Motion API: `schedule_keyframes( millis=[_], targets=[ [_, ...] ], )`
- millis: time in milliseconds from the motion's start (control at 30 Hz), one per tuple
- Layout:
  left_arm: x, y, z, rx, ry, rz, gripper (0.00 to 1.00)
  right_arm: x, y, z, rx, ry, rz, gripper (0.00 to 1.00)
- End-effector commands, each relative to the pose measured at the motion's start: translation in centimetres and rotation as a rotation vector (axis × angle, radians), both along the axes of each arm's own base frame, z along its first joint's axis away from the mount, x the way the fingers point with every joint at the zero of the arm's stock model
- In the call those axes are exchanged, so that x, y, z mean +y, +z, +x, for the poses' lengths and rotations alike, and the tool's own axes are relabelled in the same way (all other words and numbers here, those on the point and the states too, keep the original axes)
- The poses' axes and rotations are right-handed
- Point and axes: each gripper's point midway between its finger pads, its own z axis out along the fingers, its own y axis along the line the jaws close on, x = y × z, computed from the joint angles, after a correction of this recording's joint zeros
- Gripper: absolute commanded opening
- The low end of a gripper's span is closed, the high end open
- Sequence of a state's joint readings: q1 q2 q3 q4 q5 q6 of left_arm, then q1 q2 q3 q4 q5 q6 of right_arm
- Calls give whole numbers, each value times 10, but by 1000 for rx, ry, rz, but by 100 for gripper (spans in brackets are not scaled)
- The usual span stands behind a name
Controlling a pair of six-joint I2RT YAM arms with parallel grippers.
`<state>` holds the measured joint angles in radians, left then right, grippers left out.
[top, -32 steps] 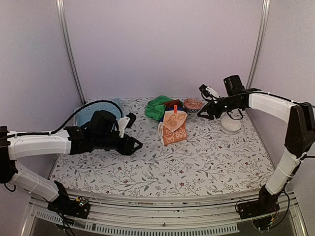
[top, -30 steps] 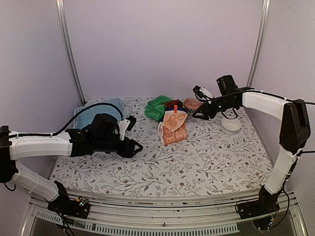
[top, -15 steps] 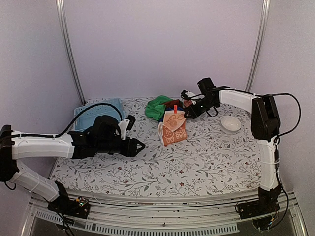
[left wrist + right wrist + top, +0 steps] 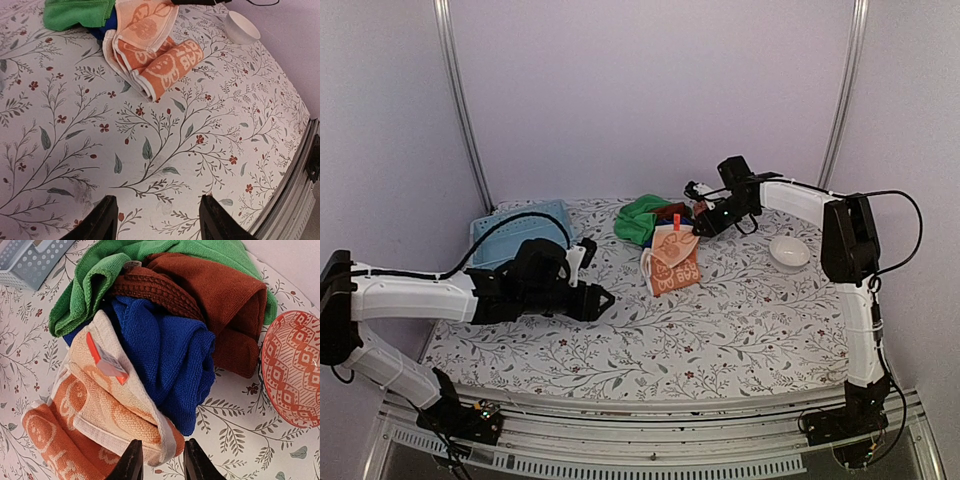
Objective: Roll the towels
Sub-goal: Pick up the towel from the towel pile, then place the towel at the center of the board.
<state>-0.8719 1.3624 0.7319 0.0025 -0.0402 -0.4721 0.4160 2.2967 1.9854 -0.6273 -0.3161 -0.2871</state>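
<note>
The towels lie heaped at the table's back middle. In the right wrist view the green towel (image 4: pixel 100 285) and the rust-brown towel (image 4: pixel 215 295) are at the back. The deep blue towel (image 4: pixel 165 355) rests on them, and the orange towel (image 4: pixel 95 410) with cream pattern, bearing an orange tag (image 4: pixel 107 362), is in front. My right gripper (image 4: pixel 162 465) hangs just over the orange towel's cream folded edge, which lies between its narrowly open fingers. My left gripper (image 4: pixel 160 225) stands open over bare cloth, well short of the orange towel (image 4: pixel 155 50).
A light blue slotted basket (image 4: pixel 515 230) stands at the back left. A small white bowl (image 4: pixel 788 252) sits at the right. A red patterned bowl (image 4: pixel 292 375) is right beside the towel heap. The table has a floral cloth (image 4: pixel 740 330).
My right arm has swung left from beside the white bowl to the towel heap, and its jaws have narrowed. My left gripper has barely moved and keeps the same opening.
</note>
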Motion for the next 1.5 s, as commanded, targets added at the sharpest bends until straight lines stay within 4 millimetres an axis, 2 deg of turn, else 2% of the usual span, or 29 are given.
schedule_keyframes(
  millis=[0, 100, 233, 300, 333, 400, 433, 533, 600, 633, 700, 767, 800, 867, 933, 1067, 1100, 1167, 1233, 1267, 1333, 1467],
  targets=[
    [-1, -7, 0, -11, 3, 32, 58, -2, -9, 2, 22, -10, -13, 29],
    [-1, -6, 0, -13, 4, 30, 58, -2, -15, 3, 26, -10, -19, 27],
    [1, -3, 0, -18, 16, 15, 58, 0, -11, 6, 18, -13, -11, 13],
    [4, -2, 0, -23, 27, 12, 59, 1, -3, 4, 9, -5, -5, 6],
    [5, -2, 0, -27, 32, 12, 58, 5, 8, 1, 0, 10, 10, 3],
    [9, -2, 2, -32, 52, 22, 58, 17, 43, -11, -33, 63, 56, 2],
    [13, -3, 3, -37, 67, 28, 58, 26, 66, -21, -53, 98, 92, 2],
    [26, -3, 7, -60, 129, 43, 59, 54, 157, -66, -145, 252, 230, 2],
    [31, -2, 10, -74, 149, 50, 59, 63, 220, -103, -221, 367, 332, 1],
    [32, 0, 12, -82, 150, 51, 60, 61, 255, -126, -272, 440, 388, 2],
    [34, 4, 17, -100, 155, 63, 60, 50, 303, -160, -359, 535, 458, 2],
    [36, 8, 22, -113, 165, 73, 60, 36, 332, -185, -414, 594, 499, 2],
    [37, 10, 24, -119, 169, 76, 60, 29, 337, -192, -428, 604, 502, 2],
    [37, 14, 28, -127, 176, 77, 60, 9, 324, -193, -415, 576, 473, 2],
    [36, 15, 29, -130, 173, 81, 59, -19, 289, -190, -356, 523, 440, 2],
    [37, 7, 28, -128, 161, 107, 59, -91, 194, -187, -284, 383, 294, 3],
    [38, 3, 29, -127, 158, 120, 59, -104, 160, -198, -219, 361, 254, 4],
    [39, -2, 31, -127, 151, 147, 59, -123, 108, -218, -152, 360, 135, 9],
    [39, -6, 34, -129, 141, 173, 59, -137, 76, -234, -131, 364, 35, 17],
    [38, -6, 36, -131, 131, 183, 59, -143, 67, -237, -132, 351, 0, 25],
    [33, -5, 39, -134, 110, 198, 59, -149, 65, -239, -147, 320, -32, 33],
    [23, -7, 42, -130, 52, 227, 59, -152, 75, -249, -160, 310, -42, 38]
  ],
)
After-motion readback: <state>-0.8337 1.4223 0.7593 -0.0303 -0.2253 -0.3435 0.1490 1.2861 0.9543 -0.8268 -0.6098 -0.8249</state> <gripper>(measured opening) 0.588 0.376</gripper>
